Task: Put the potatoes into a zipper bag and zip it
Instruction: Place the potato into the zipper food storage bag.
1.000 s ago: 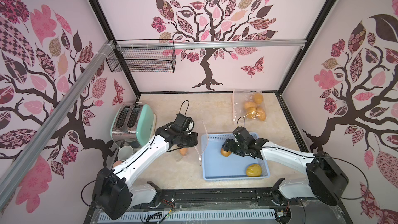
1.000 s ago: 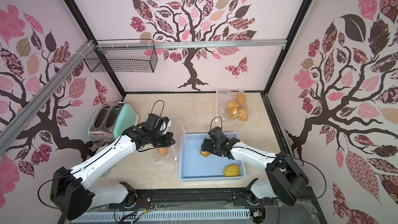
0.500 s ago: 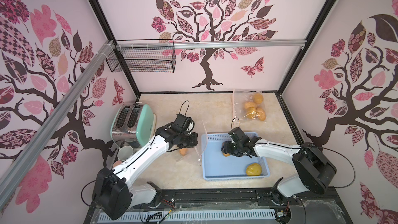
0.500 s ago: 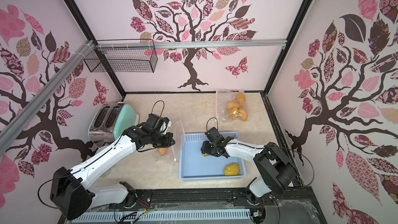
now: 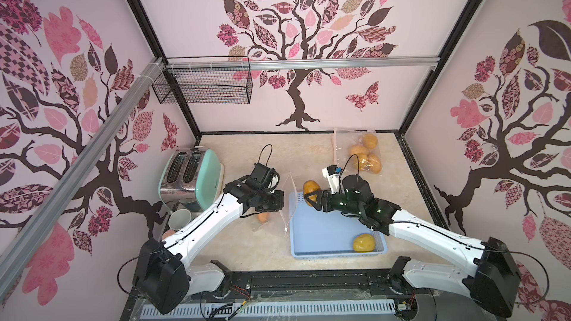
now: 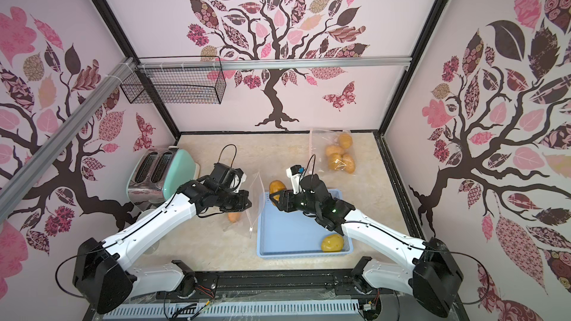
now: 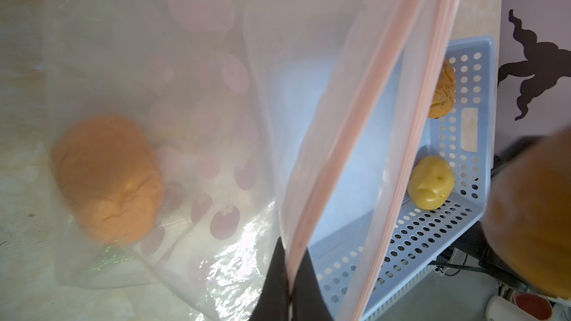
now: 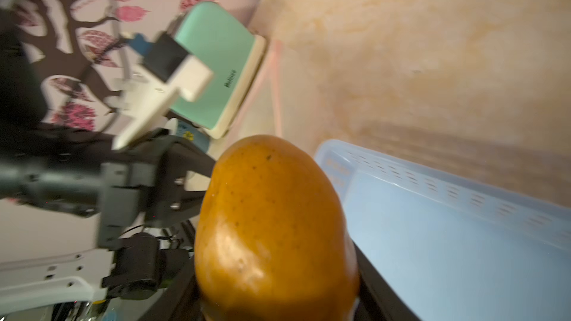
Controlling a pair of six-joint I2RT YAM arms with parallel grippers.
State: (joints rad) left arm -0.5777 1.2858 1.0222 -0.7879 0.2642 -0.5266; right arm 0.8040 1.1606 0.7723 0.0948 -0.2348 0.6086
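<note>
Clear plastic bag hangs by its lip from the left gripper, upright and just beside the left rim of the blue tray, which sits near the worktop's front edge, right of centre. Right gripper is clamped on the held potato, above the tray's far left corner and near the bag mouth but outside it. Yellow potato lies in the tray's front right corner. Bagged potato rests in the bag's bottom on the worktop. A far bag holding several potatoes lies at the worktop's far right corner. Both top views agree.

Left wrist: fingers are pinched shut on one pink zip strip, and the other lip sags away, so the mouth gapes. The bagged potato shows through the film, with the yellow potato beyond it.

Right wrist: the held potato fills the view, gripped at its base, with the tray beside it.

Judgement: this is the loading step, with three potatoes left to bag and no zipping yet. The next move calls for carrying the held potato sideways over the tray rim, lowering it between the two lips, and releasing it only once it is below the strip. The left grip should not slacken meanwhile.
</note>
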